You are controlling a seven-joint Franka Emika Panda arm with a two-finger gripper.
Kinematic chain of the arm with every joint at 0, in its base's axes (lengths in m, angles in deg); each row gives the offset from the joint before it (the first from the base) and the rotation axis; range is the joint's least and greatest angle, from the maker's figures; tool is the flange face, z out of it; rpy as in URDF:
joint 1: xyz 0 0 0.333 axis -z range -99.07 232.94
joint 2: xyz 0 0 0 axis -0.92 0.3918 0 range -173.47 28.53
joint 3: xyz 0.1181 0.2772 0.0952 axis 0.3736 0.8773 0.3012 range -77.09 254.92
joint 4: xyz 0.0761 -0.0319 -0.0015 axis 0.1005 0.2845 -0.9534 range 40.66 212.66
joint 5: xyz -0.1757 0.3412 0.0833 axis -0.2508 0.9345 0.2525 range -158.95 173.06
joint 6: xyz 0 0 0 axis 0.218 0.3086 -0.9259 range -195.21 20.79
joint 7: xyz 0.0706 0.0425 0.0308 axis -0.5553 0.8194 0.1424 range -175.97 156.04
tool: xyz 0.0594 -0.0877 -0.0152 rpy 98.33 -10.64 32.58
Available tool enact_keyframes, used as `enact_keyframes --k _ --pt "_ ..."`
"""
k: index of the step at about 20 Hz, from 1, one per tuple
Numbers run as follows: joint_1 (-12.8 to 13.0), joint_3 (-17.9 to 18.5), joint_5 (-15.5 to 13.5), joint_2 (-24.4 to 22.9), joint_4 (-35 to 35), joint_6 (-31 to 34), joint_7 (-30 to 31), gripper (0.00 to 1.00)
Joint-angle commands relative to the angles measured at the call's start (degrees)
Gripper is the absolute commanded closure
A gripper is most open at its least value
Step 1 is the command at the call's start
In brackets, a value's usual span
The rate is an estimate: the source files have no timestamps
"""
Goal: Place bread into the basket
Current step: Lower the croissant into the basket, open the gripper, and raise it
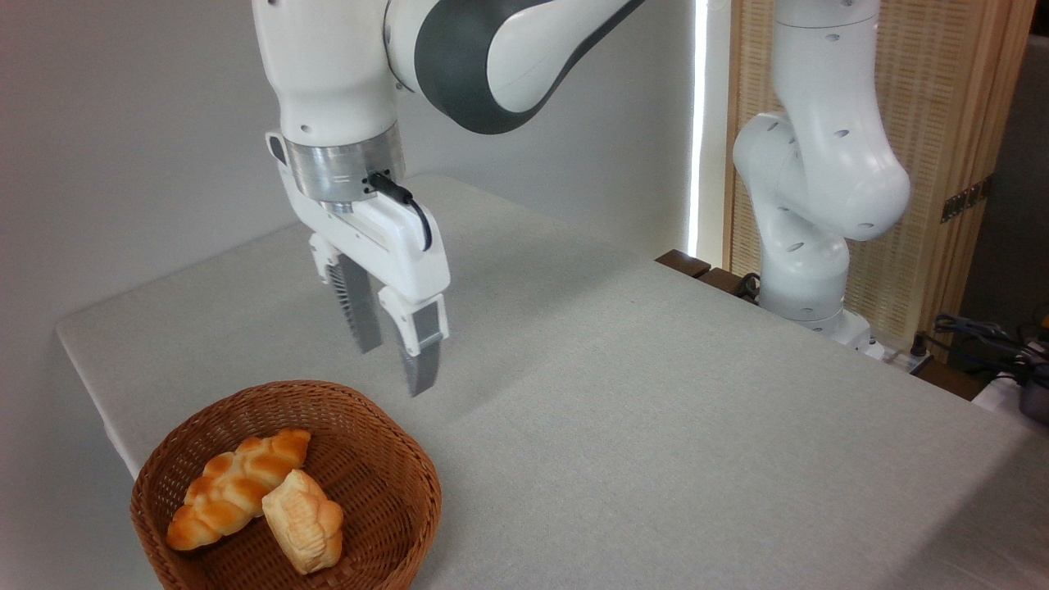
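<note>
So the braided bread (pixel 236 490) is lying inside the wicker basket (pixel 392 459) at the near left of the desk (pixel 656 410), touching a paler ridged bread piece (pixel 304 520). The hand (pixel 395 358) hangs above the basket's far rim, fingers fully spread, holding nothing.

The bread (pixel 233 489) lies in the basket (pixel 385 442) touching a paler ridged bread piece (pixel 303 522); the gripper (pixel 395 365) hangs above, jaws apart, empty.

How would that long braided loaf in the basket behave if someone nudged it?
The braided loaf would probably slide rather than roll, since its lobes are bumpy. It likely wouldn't go far: it lies against the paler bread inside the basket. Its glossy crust may be slippery.
</note>
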Motion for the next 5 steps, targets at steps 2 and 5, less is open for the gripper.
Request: enact_keyframes --k 2,5 --pt "0.48 -0.13 2.72 -0.69 -0.61 4.11 0.75 0.00" --pt "0.48 -0.57 2.72 -0.60 -0.70 3.24 1.10 0.00"
